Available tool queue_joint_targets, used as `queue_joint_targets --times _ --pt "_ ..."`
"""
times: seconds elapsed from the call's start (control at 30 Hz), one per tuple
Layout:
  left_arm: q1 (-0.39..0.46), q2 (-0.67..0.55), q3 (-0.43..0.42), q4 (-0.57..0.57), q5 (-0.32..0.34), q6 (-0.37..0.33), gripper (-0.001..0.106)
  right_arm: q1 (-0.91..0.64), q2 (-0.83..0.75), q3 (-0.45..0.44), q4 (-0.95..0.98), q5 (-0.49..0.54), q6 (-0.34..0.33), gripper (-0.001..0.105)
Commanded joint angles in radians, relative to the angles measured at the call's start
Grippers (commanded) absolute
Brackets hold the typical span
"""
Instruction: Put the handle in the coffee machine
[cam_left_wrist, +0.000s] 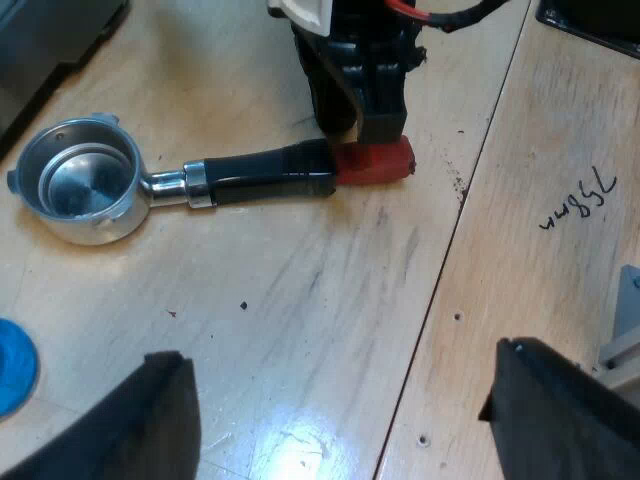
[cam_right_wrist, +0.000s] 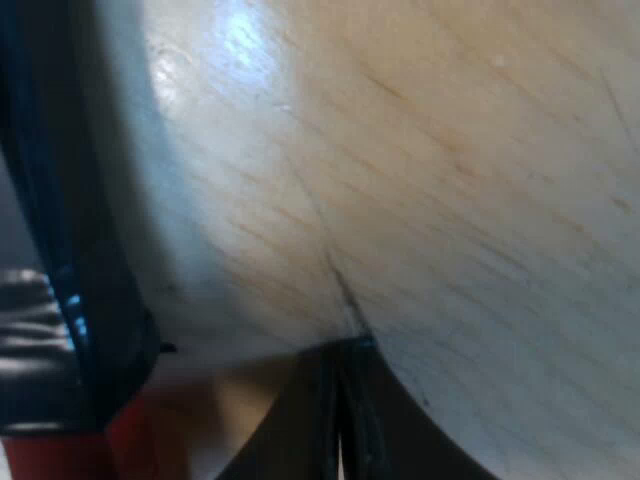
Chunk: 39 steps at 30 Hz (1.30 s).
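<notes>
Left gripper (cam_left_wrist: 338, 355) is hovering over the bench (cam_left_wrist: 300, 300), standing wide open and holding nothing. Blue tamper (cam_left_wrist: 12, 365) is sitting on the bench near the metal holder (cam_left_wrist: 80, 185). Holder is lying flat on the bench, bowl facing up, dark handle (cam_left_wrist: 260, 175) stretching out to its red end (cam_left_wrist: 380, 162). Right gripper (cam_left_wrist: 365, 125) is sitting down at that red end; cannot tell whether it is gripping.

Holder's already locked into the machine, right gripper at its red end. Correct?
Not quite. The holder is not locked into the machine: it lies loose on the wooden table, as the left wrist view shows. The right gripper is indeed at its red end.
</notes>
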Motion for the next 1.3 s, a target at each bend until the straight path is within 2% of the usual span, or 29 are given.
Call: queue_joint_targets --times 0.03,0.2,0.47,0.77,0.87,0.93,1.0,1.07,1.27,1.3 --pt "-0.007 0.002 0.0 -0.008 0.009 -0.001 0.063 -0.001 0.002 0.0 -0.005 -0.012 0.003 0.0" --pt "-0.007 0.002 0.0 -0.008 0.009 -0.001 0.063 -0.001 0.008 0.0 -0.033 -0.015 0.003 0.0" --pt "-0.007 0.002 0.0 -0.005 0.009 -0.001 0.063 0.135 0.014 0.0 -0.132 -0.031 0.003 0.0" --pt "-0.007 0.002 0.0 -0.005 -0.002 -0.001 0.063 0.274 0.014 0.0 -0.215 -0.029 0.095 0.0" --pt "-0.007 0.002 -0.005 0.023 -0.105 -0.001 0.063 0.303 0.014 0.0 -0.279 -0.029 0.167 0.0" --pt "-0.007 0.002 -0.013 0.052 -0.197 0.002 0.063 0.315 0.019 0.0 -0.309 -0.029 0.191 0.0" --pt "-0.007 0.002 -0.023 0.074 -0.245 0.026 0.063 0.324 0.027 0.0 -0.335 -0.029 0.21 0.0" --pt "-0.007 0.002 -0.033 0.092 -0.257 0.049 0.063 0.335 0.045 0.0 -0.368 -0.035 0.247 0.0" --pt "-0.007 0.002 -0.04 0.098 -0.271 0.044 0.063 0.357 0.074 0.0 -0.46 -0.059 0.312 0.0" --pt "-0.007 0.002 -0.04 0.102 -0.272 0.044 0.063 0.364 0.075 0.0 -0.487 -0.059 0.338 0.0"
